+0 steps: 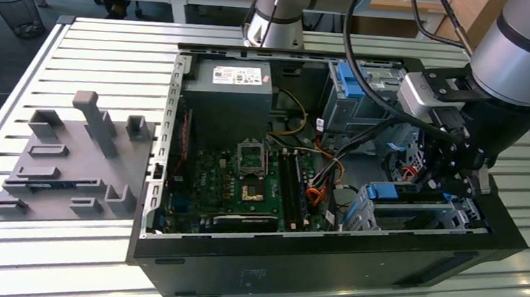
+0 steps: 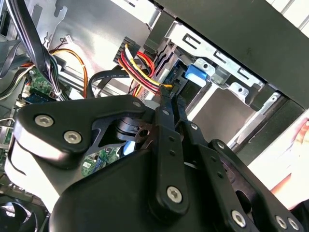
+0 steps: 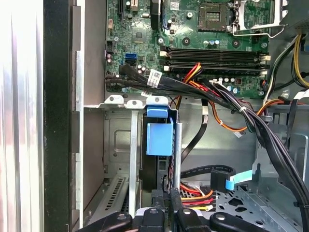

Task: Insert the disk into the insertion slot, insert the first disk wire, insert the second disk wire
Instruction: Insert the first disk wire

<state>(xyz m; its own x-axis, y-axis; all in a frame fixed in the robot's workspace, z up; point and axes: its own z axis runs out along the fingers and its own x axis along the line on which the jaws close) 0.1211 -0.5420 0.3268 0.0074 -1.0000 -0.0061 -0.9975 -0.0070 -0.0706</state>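
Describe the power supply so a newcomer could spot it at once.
Start at the open black computer case lying on the slatted table. In its far corner on the exterior view's left sits the power supply, a plain grey metal box. Unlike the green motherboard beside it, it bears a white label.

The gripper [image 1: 457, 184] hangs inside the open computer case [image 1: 313, 267], at the exterior view's right, just above the drive cage [image 1: 408, 216] with its blue-framed disk [image 1: 388, 193].
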